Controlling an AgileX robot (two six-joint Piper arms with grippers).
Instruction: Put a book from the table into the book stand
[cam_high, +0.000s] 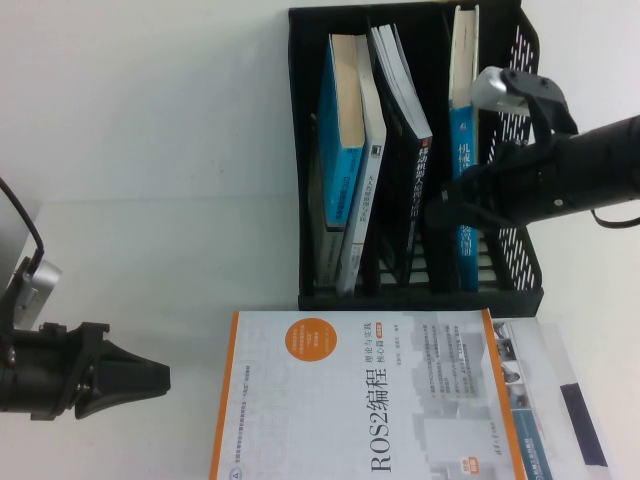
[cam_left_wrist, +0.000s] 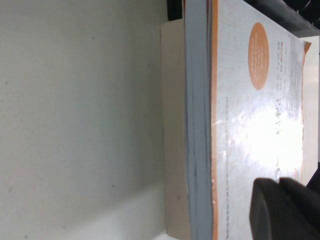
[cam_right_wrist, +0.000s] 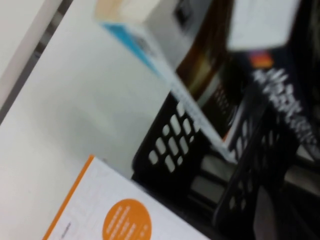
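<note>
A white book with orange edges (cam_high: 360, 400) lies flat at the table's front, on top of another book (cam_high: 550, 400). The black book stand (cam_high: 420, 297) stands behind it and holds several upright books. My right gripper (cam_high: 445, 212) is at the stand's right compartment, against the spine of a blue book (cam_high: 464, 120) standing there. My left gripper (cam_high: 160, 379) is shut and empty, just left of the white book's spine edge. In the left wrist view, the left gripper (cam_left_wrist: 276, 181) only appears to be over the white book's cover (cam_left_wrist: 255, 110).
The stand's left compartments hold a light blue book (cam_high: 340, 130), a white one and a dark one (cam_high: 420, 190). The stand's perforated wall (cam_right_wrist: 170, 145) shows in the right wrist view, with the white book (cam_right_wrist: 115, 215) in front. Bare white table lies to the left.
</note>
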